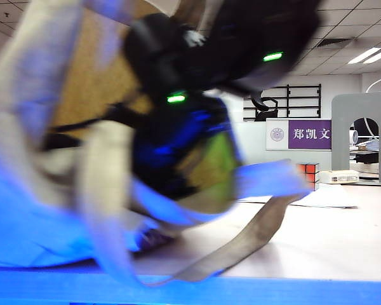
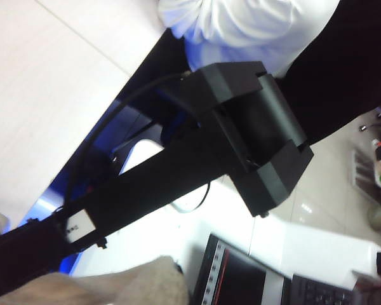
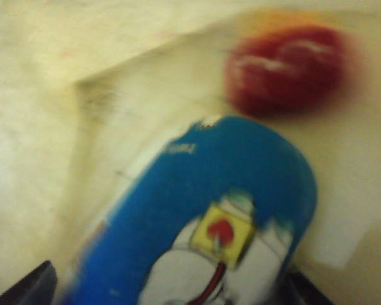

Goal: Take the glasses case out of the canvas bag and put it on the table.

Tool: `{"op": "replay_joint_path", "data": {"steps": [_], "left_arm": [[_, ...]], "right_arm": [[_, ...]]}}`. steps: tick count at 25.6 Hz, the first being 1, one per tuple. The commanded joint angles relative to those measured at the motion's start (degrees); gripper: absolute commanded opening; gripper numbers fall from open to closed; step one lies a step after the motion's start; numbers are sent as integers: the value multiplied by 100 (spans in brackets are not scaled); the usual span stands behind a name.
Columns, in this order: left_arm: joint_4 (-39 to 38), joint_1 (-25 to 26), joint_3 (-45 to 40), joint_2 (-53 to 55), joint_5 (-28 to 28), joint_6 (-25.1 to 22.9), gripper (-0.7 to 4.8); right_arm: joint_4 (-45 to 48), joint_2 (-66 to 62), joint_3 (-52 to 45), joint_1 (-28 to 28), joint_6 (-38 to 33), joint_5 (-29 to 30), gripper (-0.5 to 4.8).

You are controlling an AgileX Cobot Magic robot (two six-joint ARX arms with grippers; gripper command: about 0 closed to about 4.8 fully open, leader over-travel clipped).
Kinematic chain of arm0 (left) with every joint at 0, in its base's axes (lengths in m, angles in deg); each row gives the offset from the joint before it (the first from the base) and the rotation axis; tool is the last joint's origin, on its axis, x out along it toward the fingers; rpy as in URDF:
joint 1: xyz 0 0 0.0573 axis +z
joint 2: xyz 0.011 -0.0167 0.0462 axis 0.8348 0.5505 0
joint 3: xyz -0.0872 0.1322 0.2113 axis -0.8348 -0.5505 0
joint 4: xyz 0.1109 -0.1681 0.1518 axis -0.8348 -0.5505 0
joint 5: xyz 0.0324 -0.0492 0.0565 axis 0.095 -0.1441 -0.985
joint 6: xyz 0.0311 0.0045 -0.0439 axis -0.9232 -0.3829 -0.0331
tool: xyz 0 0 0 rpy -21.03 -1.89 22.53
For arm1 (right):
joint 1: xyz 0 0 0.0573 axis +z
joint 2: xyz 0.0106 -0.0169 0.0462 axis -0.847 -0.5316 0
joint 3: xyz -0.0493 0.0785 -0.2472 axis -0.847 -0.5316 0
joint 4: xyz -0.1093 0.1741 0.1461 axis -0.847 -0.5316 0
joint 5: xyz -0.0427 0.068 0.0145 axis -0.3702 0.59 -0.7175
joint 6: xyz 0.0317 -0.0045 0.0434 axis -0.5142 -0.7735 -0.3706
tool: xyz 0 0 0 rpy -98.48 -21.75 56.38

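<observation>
Deep in the canvas bag [image 3: 82, 76] with the right gripper [image 3: 165, 289], jaws spread wide, no clamp visible. Straight ahead, between them: the glasses case [image 3: 228, 184], long axis running away toward 1 blurred red thing [image 3: 286, 67]. Farther off: left gripper [image 2: 16, 264], shut, beside bag cloth.

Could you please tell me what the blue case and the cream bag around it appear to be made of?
Blue oblong printed glasses case: seemingly smooth plastic or coated shell, given its even colour; blur leaves it open. Floppy cream canvas bag: matte woven cloth, folding softly.
</observation>
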Motion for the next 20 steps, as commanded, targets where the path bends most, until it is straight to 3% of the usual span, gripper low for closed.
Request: {"op": "replay_joint_path", "data": {"steps": [1, 3, 5, 6, 9, 12, 13, 16, 18, 20], "left_arm": [[98, -20, 61, -116, 291, -103, -6], [101, -20, 61, -256, 216, -247, -6], [125, -17, 61, -389, 2, -422, -6], [120, 15, 61, -483, -232, -573, -6], [120, 566, 61, -562, -387, -553, -6], [195, 1537, 61, -564, -973, -573, -6], [256, 2181, 61, -549, -1209, -553, -6], [407, 3265, 59, -420, -1397, -511, -6], [761, 3447, 52, -223, -2157, -444, -6], [1215, 3447, 50, 129, -2413, -289, -6]], "right_arm": [[-2114, -520, 984, 55, 68, -496, 479], [-3342, -555, 1257, -92, 90, -654, 479], [-3976, -555, 1241, -306, 98, -474, 463], [-4500, -560, 1099, -455, 376, -411, 365], [-5169, -533, 914, -505, 763, -420, 303], [-5268, -197, 905, -385, 1158, -398, 261], [-5130, 153, 909, -358, 1346, -402, 250], [-5005, 922, 911, -372, 1819, -376, 250], [-4935, 1270, 916, -372, 2131, -343, 251], [-4898, 1480, 916, -361, 2260, -105, 251]]}}
